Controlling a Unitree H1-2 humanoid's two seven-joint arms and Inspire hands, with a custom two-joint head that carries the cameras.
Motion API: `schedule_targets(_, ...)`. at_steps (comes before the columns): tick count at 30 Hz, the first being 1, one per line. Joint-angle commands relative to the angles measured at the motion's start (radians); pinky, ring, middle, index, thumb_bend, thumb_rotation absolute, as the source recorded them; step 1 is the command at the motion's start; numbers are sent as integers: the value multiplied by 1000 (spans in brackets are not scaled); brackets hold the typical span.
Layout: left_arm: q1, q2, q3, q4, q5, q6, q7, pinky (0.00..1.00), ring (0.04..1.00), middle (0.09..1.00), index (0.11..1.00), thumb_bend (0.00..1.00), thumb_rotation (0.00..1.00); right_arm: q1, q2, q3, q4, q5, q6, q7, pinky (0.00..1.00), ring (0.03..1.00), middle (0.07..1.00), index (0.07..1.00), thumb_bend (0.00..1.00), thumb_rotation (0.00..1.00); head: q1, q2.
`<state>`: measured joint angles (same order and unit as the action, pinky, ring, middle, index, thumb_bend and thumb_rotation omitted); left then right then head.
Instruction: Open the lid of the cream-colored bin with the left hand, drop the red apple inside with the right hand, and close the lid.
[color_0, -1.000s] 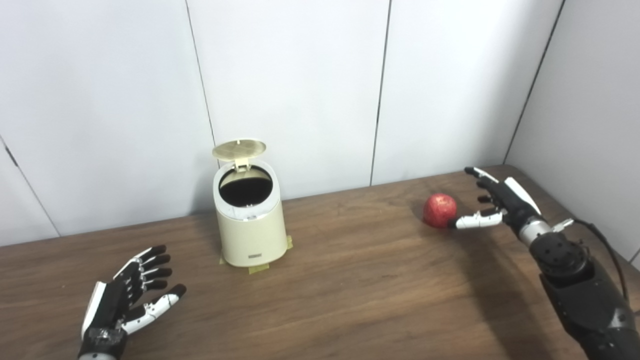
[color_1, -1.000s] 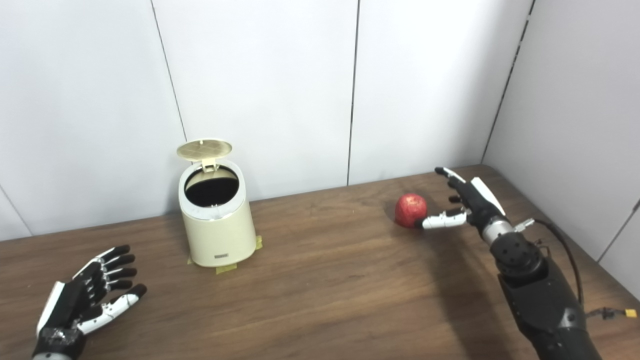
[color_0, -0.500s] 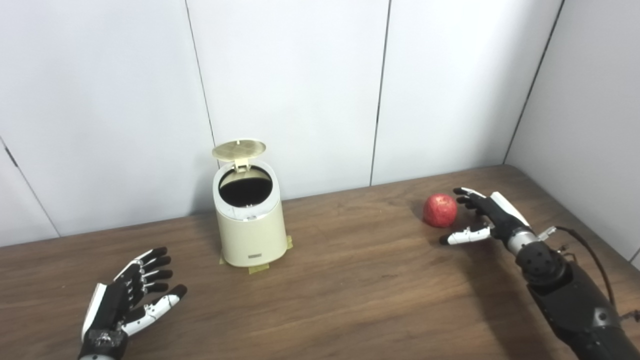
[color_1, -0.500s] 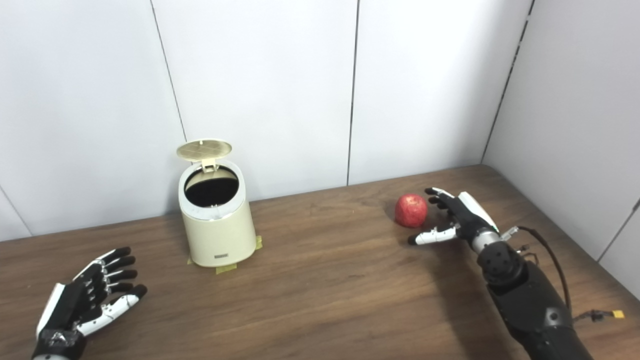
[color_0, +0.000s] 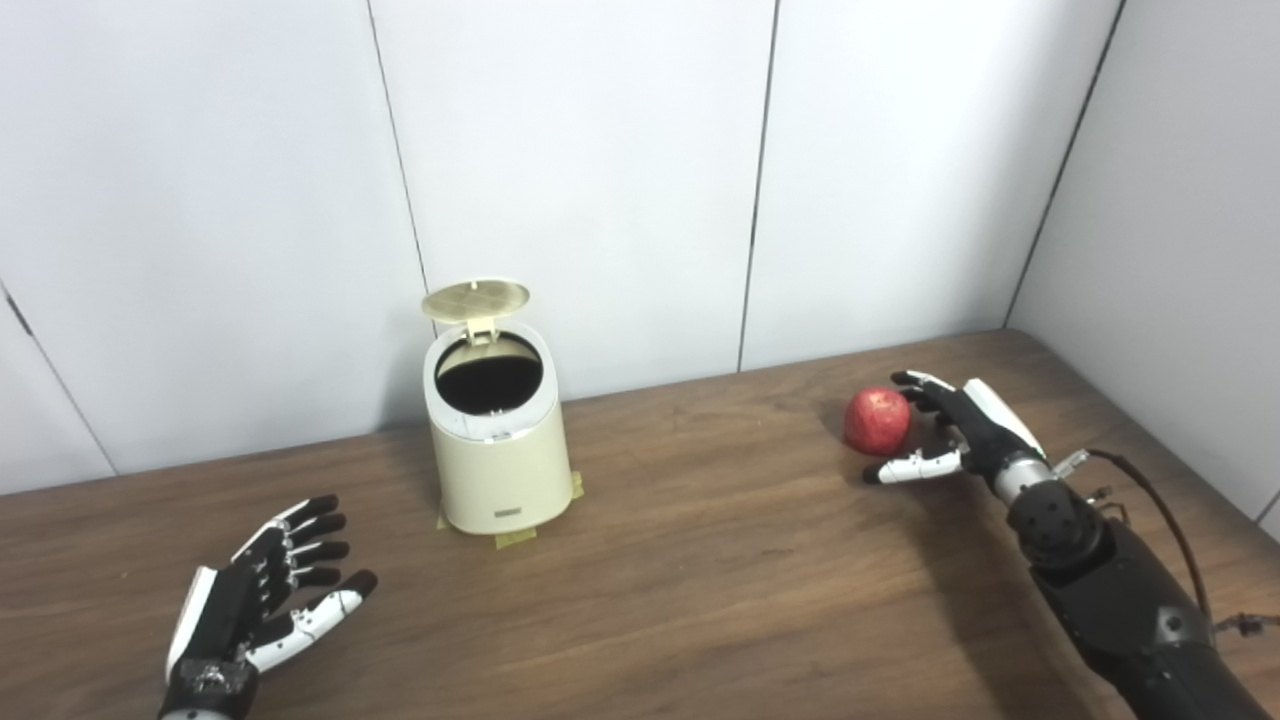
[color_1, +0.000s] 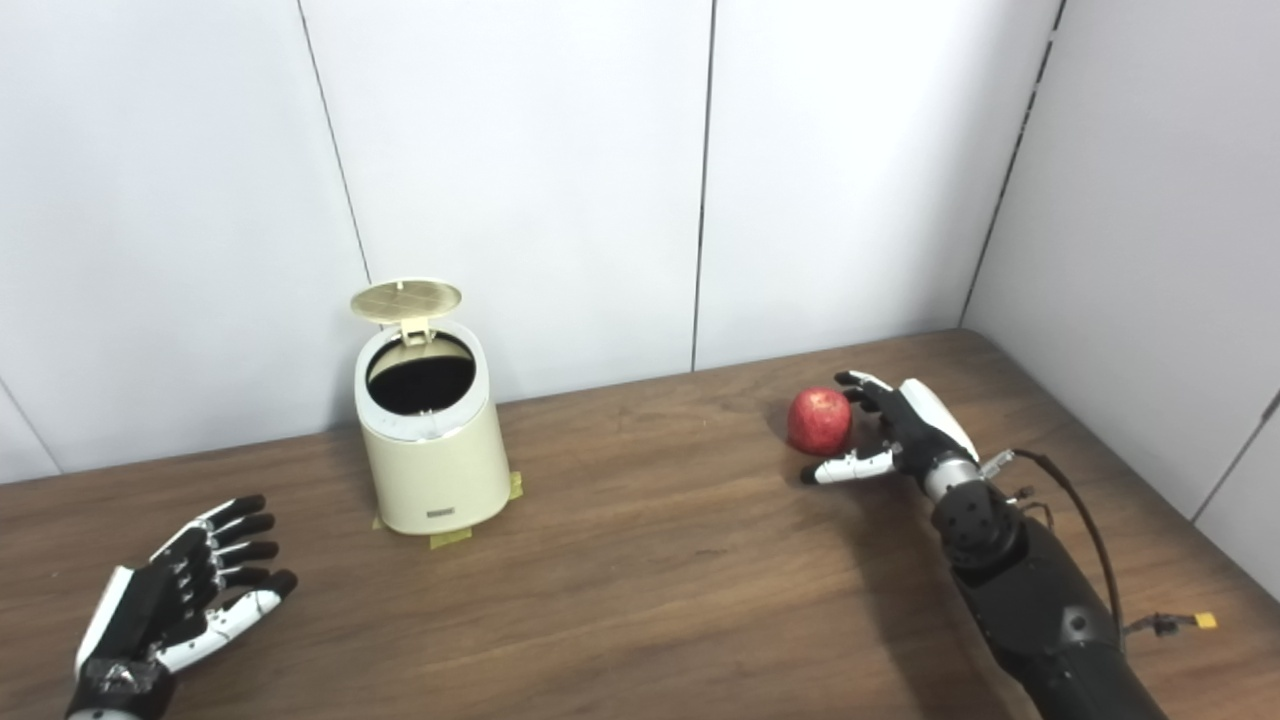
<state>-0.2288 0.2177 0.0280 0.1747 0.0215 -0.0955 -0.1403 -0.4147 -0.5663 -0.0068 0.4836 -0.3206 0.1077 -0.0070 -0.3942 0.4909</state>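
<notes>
Apple first: the round red apple (color_0: 877, 421) sits on the brown wooden table (color_0: 700, 580) toward its right side, with the right hand (color_0: 955, 430) cupped just beside it, fingers spread above and behind the fruit and the thumb stretched low in front, not closed on it. Well to the left, the cream-colored cylindrical bin (color_0: 497, 450) stands upright near the white wall, its round lid (color_0: 476, 297) tipped up and back over the dark opening. Nearer the front left edge, the left hand (color_0: 262, 598) hovers palm facing right with fingers splayed apart, holding nothing.
</notes>
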Motion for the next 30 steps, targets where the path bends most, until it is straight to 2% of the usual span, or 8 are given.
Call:
schedule_targets(1, -33, 9, 2, -39, -6, -5, 0, 671, 730, 797, 830, 691, 165, -48, -7, 5, -13, -2, -27, -2, 847, 874, 851, 877, 856, 243, 4, 4)
schedule_targets(8, -27, 7, 0, -55, -1, 9, 2, 671, 736, 802, 836, 677, 159, -57, -4, 18, 10, 1, -60, -4, 754, 782, 785, 858, 820, 184, 9, 7)
schedule_targets(13, -26, 10, 1, -46, -6, -6, -2, 674, 735, 803, 835, 670, 155, -65, 12, 24, 50, -25, -104, -69, 829, 742, 661, 758, 781, 60, 14, 11)
schedule_targets(15, -23, 10, -1, -50, 1, -4, 1, 668, 732, 801, 834, 665, 162, -73, 17, 29, 92, -41, -147, -108, 680, 665, 620, 661, 763, 21, 18, 13)
schedule_targets(16, -23, 9, -1, -52, 3, -3, 2, 662, 728, 799, 831, 666, 167, -77, 18, 31, 109, -44, -164, -121, 632, 623, 598, 560, 618, 84, 18, 13)
schedule_targets(17, -21, 10, -2, -54, 5, -1, 3, 659, 726, 798, 830, 666, 168, -84, 20, 36, 137, -57, -189, -149, 616, 609, 591, 527, 569, 105, 19, 14)
schedule_targets(21, -19, 10, -2, -58, 8, 4, 5, 656, 725, 797, 833, 664, 181, -101, 22, 50, 202, -80, -250, -214, 461, 454, 468, 512, 530, 5, 22, 17)
schedule_targets(30, -19, 11, 1, -49, 7, 6, 9, 662, 728, 802, 828, 651, 175, -105, 15, 64, 216, -92, -284, -245, 370, 397, 444, 527, 524, 0, 30, 19)
